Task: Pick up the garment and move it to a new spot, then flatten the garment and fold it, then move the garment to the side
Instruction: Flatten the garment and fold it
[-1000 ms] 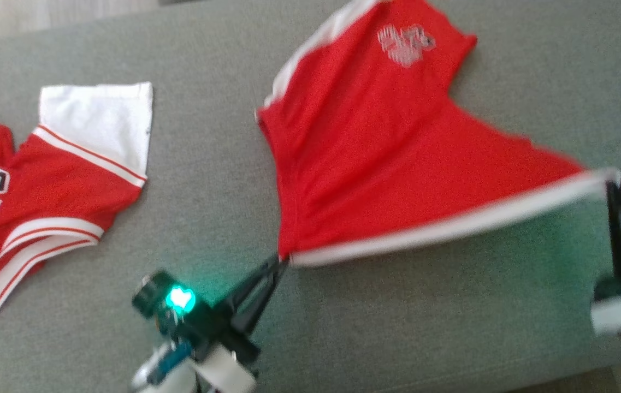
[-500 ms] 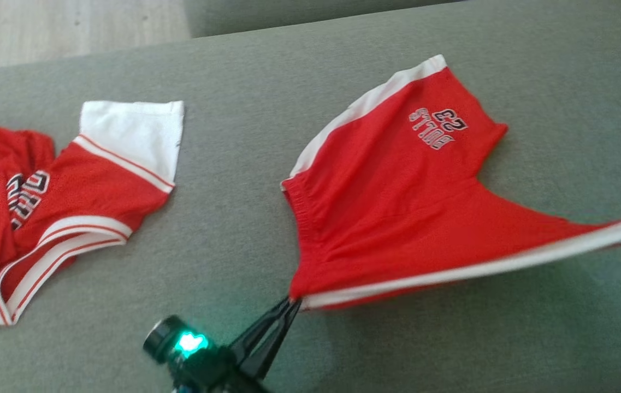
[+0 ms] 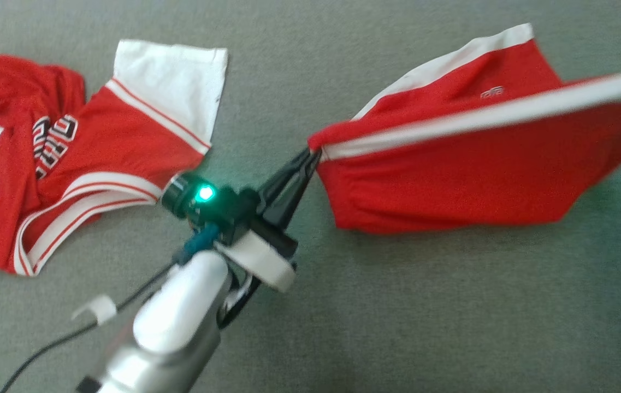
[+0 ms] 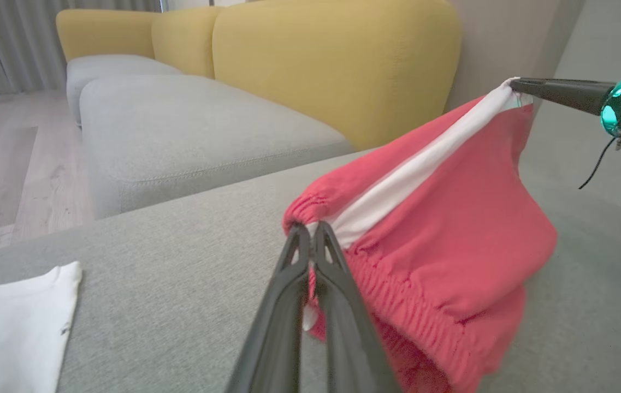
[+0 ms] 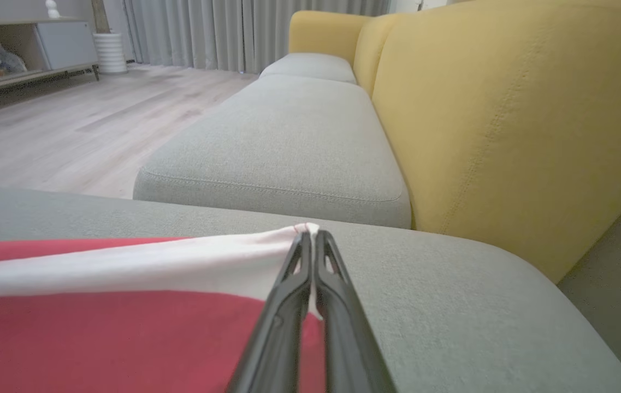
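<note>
The garment (image 3: 468,164) is a pair of red shorts with a white side stripe, held up off the grey cushion (image 3: 397,316) by one stretched edge. My left gripper (image 3: 313,154) is shut on the gathered waistband corner, seen close in the left wrist view (image 4: 306,232). My right gripper (image 5: 309,233) is shut on the white-striped far corner; its dark fingers also reach in from the right in the left wrist view (image 4: 515,83). The cloth (image 4: 452,218) sags between the two grips, its lower part folded under and resting on the cushion.
A second red and white jersey (image 3: 81,147) lies crumpled on the cushion to the left, its white sleeve (image 4: 10,322) near my left arm. A yellow sofa back (image 5: 507,109) rises beyond the cushion's far edge, with wooden floor (image 5: 70,125) past it.
Both grippers have carried the raised striped edge over the rest of the shorts, which now hang below it. The head camera has shifted too.
</note>
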